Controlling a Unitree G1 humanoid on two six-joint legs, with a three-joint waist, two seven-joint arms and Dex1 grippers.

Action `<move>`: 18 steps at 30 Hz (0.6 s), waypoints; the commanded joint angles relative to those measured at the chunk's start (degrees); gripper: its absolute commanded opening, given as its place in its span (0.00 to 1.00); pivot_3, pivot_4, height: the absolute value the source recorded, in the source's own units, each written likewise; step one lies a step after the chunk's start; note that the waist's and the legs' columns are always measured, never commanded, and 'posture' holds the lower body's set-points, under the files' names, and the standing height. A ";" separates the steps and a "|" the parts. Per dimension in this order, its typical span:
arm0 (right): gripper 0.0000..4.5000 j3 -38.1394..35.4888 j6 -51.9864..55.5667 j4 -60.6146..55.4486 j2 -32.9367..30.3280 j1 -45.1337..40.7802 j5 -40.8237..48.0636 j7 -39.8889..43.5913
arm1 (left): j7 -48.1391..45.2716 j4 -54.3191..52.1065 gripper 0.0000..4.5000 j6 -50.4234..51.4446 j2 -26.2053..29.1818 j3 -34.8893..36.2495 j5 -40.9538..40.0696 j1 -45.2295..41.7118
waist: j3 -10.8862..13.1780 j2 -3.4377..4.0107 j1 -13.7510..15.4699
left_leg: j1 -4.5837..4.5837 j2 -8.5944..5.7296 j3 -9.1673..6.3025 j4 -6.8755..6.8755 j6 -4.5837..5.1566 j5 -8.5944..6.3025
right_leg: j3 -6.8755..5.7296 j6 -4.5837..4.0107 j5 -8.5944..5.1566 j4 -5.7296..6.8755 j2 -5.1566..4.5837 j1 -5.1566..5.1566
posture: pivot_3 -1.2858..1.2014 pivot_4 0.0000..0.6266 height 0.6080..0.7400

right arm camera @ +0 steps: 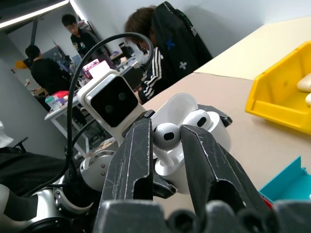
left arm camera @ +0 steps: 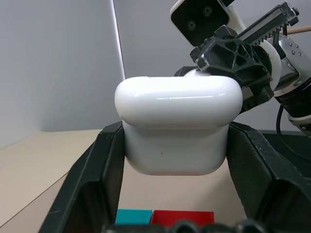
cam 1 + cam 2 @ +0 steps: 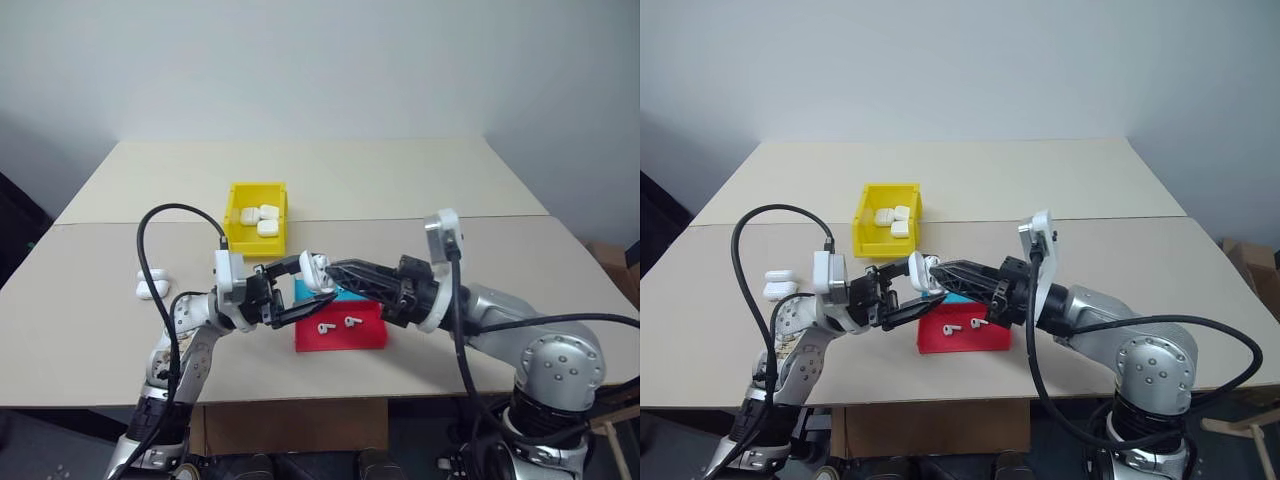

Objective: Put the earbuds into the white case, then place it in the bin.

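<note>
Now the left end effector (image 3: 290, 292) clamps the glossy white case (image 2: 177, 126), lid open; the right end effector (image 1: 167, 141) pinches an earbud (image 1: 166, 135) at its mouth.

No readable text

No lettering, label, brand mark or number can be made out on anything in any view; the white cross-shaped marks on a dark jacket in the right wrist view are a pattern, not writing.

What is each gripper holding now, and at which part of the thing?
The left gripper clamps the white case by its lower body, lid open. The right gripper pinches an earbud at its head, over the case.
</note>
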 commanded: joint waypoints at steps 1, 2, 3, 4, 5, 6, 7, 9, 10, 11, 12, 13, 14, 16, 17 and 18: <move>0.25 0.95 -2.89 -0.80 -1.14 0.56 2.08 -0.36 | 0.12 -1.54 0.62 -0.94 -0.15 0.17 0.05 -0.57 | 0.00 0.00 0.03 | 0.00 0.00 0.00 0.00 0.00 0.00 | 0.00 0.00 0.00 0.00 0.00 0.00 | 0.52 0.24 1.00; 0.25 1.27 -3.25 -0.81 -1.45 0.72 2.10 -0.44 | 0.12 -1.55 0.62 -0.96 -0.17 0.21 0.07 -0.54 | 0.00 0.00 0.02 | -0.01 0.00 0.00 0.00 0.00 0.00 | 0.00 0.01 0.00 -0.02 0.00 0.00 | 0.52 0.24 1.00; 0.25 1.62 -3.67 -0.83 -1.73 0.89 2.02 -0.52 | 0.17 -1.59 0.62 -0.98 -0.18 0.26 0.10 -0.51 | 0.00 0.00 0.02 | -0.02 0.00 0.00 0.00 0.00 0.00 | 0.00 0.01 0.00 -0.04 -0.01 0.00 | 0.52 0.24 1.00; 0.25 1.97 -4.06 -0.88 -2.06 1.05 1.85 -0.57 | 0.19 -1.59 0.62 -1.10 -0.26 0.28 0.12 -0.50 | 0.00 0.00 0.03 | -0.02 0.00 0.00 0.00 0.00 0.00 | 0.00 0.01 0.00 -0.04 -0.01 0.00 | 0.52 0.24 1.00; 0.25 2.25 -4.50 -0.93 -2.35 1.21 1.79 -0.57 | 0.26 -1.65 0.62 -1.06 -0.27 0.28 0.16 -0.48 | 0.00 -0.01 0.05 | -0.02 0.00 0.00 0.00 0.00 0.00 | 0.00 0.01 0.00 -0.05 -0.01 0.00 | 0.52 0.24 1.00; 0.25 2.52 -5.02 -0.99 -2.63 1.34 1.71 -0.52 | 0.37 -1.72 0.62 -0.94 -0.24 0.28 0.24 -0.45 | 0.00 -0.01 0.05 | -0.02 0.00 0.00 0.00 0.00 0.00 | 0.00 0.01 0.00 -0.05 -0.01 0.00 | 0.52 0.24 1.00; 0.25 2.86 -5.56 -1.12 -2.98 1.46 1.49 -0.33 | 0.39 -1.73 0.62 -0.91 -0.21 0.28 0.33 -0.43 | 0.00 -0.01 0.05 | -0.02 0.00 0.00 0.00 0.00 0.00 | 0.00 0.01 0.00 -0.05 -0.01 0.00 | 0.52 0.24 1.00; 0.25 3.48 -6.56 -1.48 -3.58 1.69 1.14 0.00 | 0.36 -1.64 0.62 -1.01 -0.28 0.37 0.43 -0.45 | 0.00 -0.01 0.03 | -0.02 0.00 0.00 0.00 0.00 0.00 | 0.00 0.01 -0.01 -0.06 -0.01 0.00 | 0.52 0.24 1.00; 0.25 3.83 -7.00 -1.71 -4.01 1.82 1.06 0.36 | 0.40 -1.63 0.62 -1.00 -0.30 0.42 0.50 -0.44 | 0.00 -0.01 0.02 | -0.02 0.00 0.00 0.00 0.00 0.00 | 0.00 0.01 -0.01 -0.05 -0.01 0.00 | 0.52 0.24 1.00; 0.34 4.03 -7.30 -1.89 -4.41 1.96 1.41 0.80 | 0.40 -1.60 0.62 -1.06 -0.43 0.52 0.45 -0.44 | 0.01 -0.01 0.02 | -0.02 0.00 0.00 0.00 0.00 0.00 | 0.00 0.01 -0.01 -0.05 -0.01 0.00 | 0.52 0.24 1.00; 0.38 4.19 -7.60 -1.94 -4.74 2.10 1.94 1.07 | 0.43 -1.60 0.62 -1.02 -0.48 0.56 0.46 -0.43 | 0.01 -0.01 0.03 | -0.02 0.00 0.00 0.00 0.00 0.00 | 0.00 0.01 -0.01 -0.05 -0.01 0.00 | 0.52 0.24 1.00; 0.45 4.48 -7.77 -1.99 -5.12 2.16 1.93 0.78 | 0.40 -1.51 0.62 -1.08 -0.52 0.59 0.52 -0.41 | 0.01 -0.01 0.04 | -0.02 0.00 0.00 0.00 0.00 0.00 | 0.00 0.01 -0.01 -0.05 0.00 0.00 | 0.52 0.24 1.00; 0.51 4.72 -7.94 -1.99 -5.41 2.20 1.90 0.49 | 0.39 -1.44 0.62 -1.11 -0.55 0.60 0.57 -0.40 | 0.01 -0.01 0.06 | -0.02 0.00 0.00 0.00 0.00 0.00 | 0.00 0.02 -0.01 -0.06 -0.01 0.00 | 0.52 0.24 1.00; 0.58 5.18 -8.51 -2.07 -6.16 2.41 1.53 0.56 | 0.40 -1.45 0.62 -1.02 -0.49 0.58 0.66 -0.39 | 0.01 -0.02 0.06 | -0.03 0.00 0.00 0.00 0.00 0.00 | 0.00 0.01 -0.01 -0.08 -0.01 0.00 | 0.52 0.24 1.00; 0.58 5.32 -8.84 -2.07 -6.45 2.52 1.55 0.62 | 0.41 -1.47 0.62 -0.98 -0.47 0.58 0.67 -0.40 | 0.01 -0.02 0.07 | -0.03 0.00 0.00 0.00 0.00 0.00 | 0.00 0.02 -0.01 -0.08 -0.01 0.00 | 0.52 0.24 1.00; 0.58 5.11 -9.18 -2.04 -6.88 2.73 1.73 0.67 | 0.40 -1.37 0.62 -0.94 -0.38 0.56 0.77 -0.45 | 0.01 -0.02 0.07 | -0.03 0.00 0.00 0.00 0.00 0.00 | 0.00 0.02 -0.01 -0.08 -0.01 0.00 | 0.52 0.24 1.00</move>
